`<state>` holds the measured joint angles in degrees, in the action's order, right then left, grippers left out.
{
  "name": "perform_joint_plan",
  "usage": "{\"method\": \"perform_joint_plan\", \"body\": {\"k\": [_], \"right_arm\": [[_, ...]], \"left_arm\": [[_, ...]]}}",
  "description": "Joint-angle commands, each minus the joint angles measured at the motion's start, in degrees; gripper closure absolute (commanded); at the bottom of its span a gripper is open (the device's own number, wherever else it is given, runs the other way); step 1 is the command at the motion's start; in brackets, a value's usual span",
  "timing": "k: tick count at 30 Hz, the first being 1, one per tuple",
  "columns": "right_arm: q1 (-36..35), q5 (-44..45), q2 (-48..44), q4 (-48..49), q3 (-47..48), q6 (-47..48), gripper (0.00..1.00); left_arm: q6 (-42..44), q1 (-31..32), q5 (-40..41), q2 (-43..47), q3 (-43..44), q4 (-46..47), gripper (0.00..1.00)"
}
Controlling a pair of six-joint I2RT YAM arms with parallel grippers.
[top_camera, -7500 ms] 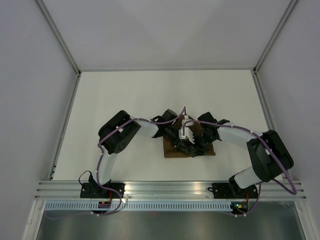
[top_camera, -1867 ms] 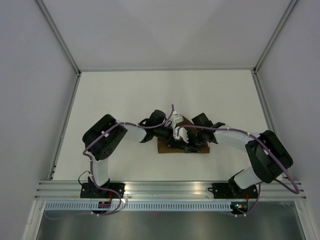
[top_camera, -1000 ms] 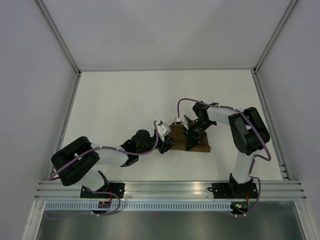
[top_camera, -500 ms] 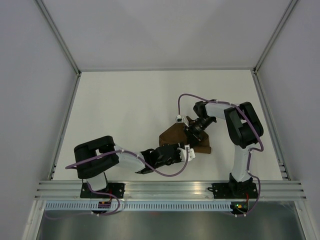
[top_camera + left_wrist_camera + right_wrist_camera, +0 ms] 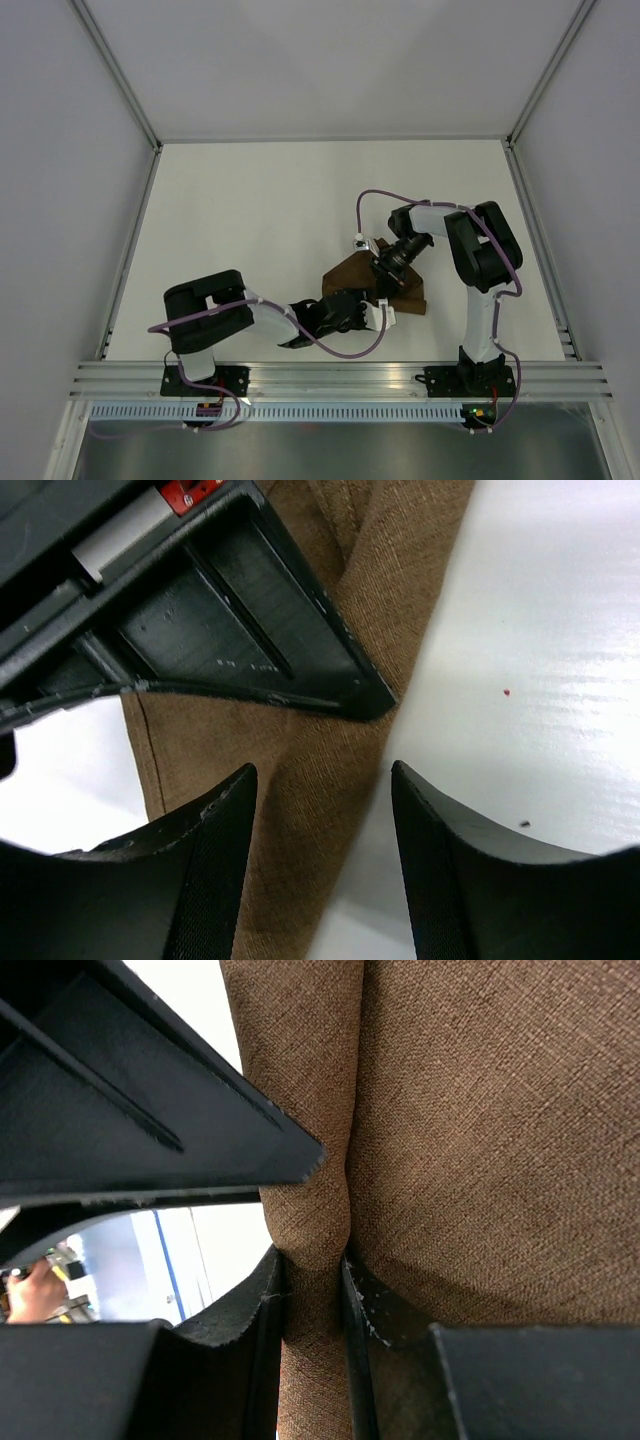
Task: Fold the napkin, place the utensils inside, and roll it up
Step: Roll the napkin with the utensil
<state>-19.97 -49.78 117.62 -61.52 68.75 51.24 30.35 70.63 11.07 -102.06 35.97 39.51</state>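
The dark brown napkin (image 5: 352, 272) lies bunched and folded near the table's middle front. It fills the right wrist view (image 5: 470, 1110) and shows as a strip in the left wrist view (image 5: 330, 780). My right gripper (image 5: 388, 262) is shut on a fold of the napkin (image 5: 315, 1250), lifting it. My left gripper (image 5: 362, 312) is open, its fingers (image 5: 190, 880) straddling the napkin's near edge, one over cloth and one over bare table. The knife is hidden.
The white table (image 5: 250, 220) is bordered by a metal rail at the front (image 5: 340, 378) and grey walls at the sides and back. The left arm lies low along the table's front, its elbow near the left base (image 5: 205, 310).
Over the earlier frames only the left arm left the napkin's top. The left arm swung low to the front and now reaches the napkin's near edge. The right gripper has pinched and raised a fold.
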Motion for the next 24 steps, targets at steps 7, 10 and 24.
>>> {"method": "perform_joint_plan", "body": {"k": [7,10,24], "right_arm": [[0.19,11.20,4.63,5.53,-0.46,4.92,1.00],[0.19,11.28,4.63,5.44,-0.20,4.92,1.00],[0.80,8.92,-0.28,2.81,1.56,5.27,0.53]], "left_arm": [[2.62,0.82,-3.85,-3.93,4.72,-5.47,0.44],[0.07,0.82,-6.57,-4.20,5.52,-8.12,0.51],[-12.93,-1.55,-19.76,-4.72,5.78,-14.27,0.98]]}}
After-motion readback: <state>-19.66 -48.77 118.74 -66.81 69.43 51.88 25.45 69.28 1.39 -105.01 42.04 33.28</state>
